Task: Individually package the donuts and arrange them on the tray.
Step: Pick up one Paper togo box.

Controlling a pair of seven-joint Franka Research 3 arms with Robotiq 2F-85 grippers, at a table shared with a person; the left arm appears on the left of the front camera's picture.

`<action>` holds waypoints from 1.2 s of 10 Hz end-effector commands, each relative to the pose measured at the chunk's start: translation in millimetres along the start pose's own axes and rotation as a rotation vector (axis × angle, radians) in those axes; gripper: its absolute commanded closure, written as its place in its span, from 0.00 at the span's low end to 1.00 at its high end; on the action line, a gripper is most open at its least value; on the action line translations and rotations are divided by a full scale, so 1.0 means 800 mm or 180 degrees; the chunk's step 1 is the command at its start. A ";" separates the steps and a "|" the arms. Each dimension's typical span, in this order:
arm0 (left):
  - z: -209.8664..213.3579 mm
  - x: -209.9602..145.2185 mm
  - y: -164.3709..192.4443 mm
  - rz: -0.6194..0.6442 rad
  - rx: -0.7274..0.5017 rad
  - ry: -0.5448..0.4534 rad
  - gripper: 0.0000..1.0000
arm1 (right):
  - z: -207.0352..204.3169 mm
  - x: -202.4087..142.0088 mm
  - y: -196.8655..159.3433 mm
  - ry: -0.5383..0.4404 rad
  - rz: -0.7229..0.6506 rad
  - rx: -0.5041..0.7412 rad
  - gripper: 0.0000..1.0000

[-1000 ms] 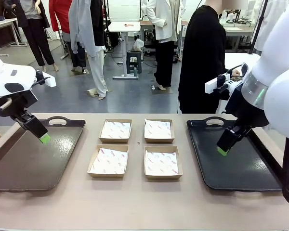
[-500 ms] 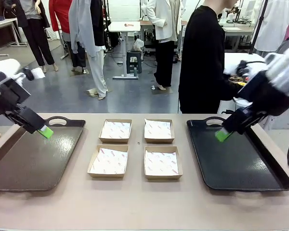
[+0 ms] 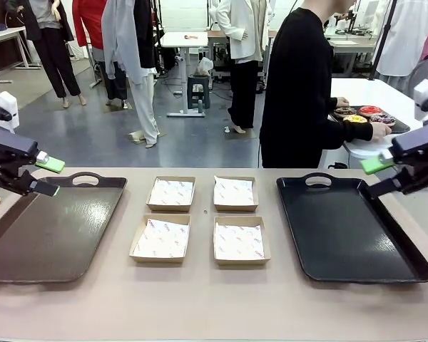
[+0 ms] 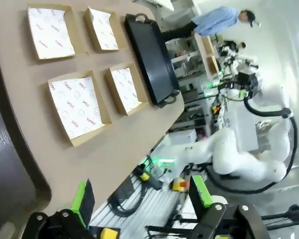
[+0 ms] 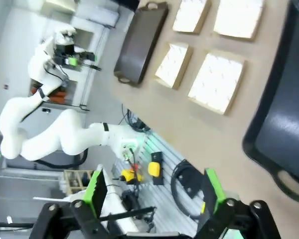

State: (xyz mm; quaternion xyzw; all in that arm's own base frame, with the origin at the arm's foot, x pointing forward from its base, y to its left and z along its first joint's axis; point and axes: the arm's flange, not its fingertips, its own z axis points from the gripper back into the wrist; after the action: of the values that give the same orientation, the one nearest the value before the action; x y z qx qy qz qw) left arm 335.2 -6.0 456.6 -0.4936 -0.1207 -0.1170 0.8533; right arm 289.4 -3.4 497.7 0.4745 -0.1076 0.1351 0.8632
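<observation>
My left fingers (image 3: 50, 164) and right fingers (image 3: 376, 164) stand apart, empty, at the frame's edges. The frosted ring donuts (image 3: 357, 119) sit upper right by the person's hand (image 3: 379, 131); a rushed handover could drop one.

Bright, even indoor light; wrist views soft, edge-warped.

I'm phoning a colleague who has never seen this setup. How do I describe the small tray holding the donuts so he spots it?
Start at the black handled tray on the right of the beige table, then look beyond its far edge to the person in black. At that person's hand is a small dark tray, the one carrying colourful ring donuts.
</observation>
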 end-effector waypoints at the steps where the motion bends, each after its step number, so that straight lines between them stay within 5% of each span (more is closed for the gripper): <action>1: 0.013 0.004 0.022 0.0241 -0.0009 -0.0064 0.00 | -0.044 -0.079 -0.061 0.0056 -0.0262 0.0093 0.00; 6: 0.080 -0.026 0.079 0.0635 -0.0118 -0.0022 0.00 | 0.008 -0.141 -0.143 -0.0069 -0.0505 0.0328 0.00; 12: 0.132 -0.058 0.144 0.0875 -0.0641 -0.0174 0.00 | 0.061 -0.186 -0.152 -0.0339 -0.0077 0.0818 0.00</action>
State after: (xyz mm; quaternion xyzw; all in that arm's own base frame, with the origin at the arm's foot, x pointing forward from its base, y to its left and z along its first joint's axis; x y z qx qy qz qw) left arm 313.8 130.5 404.1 -0.5682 -0.0615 0.0115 0.8205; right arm 212.9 -155.6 401.8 0.5793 -0.1247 0.0940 0.8000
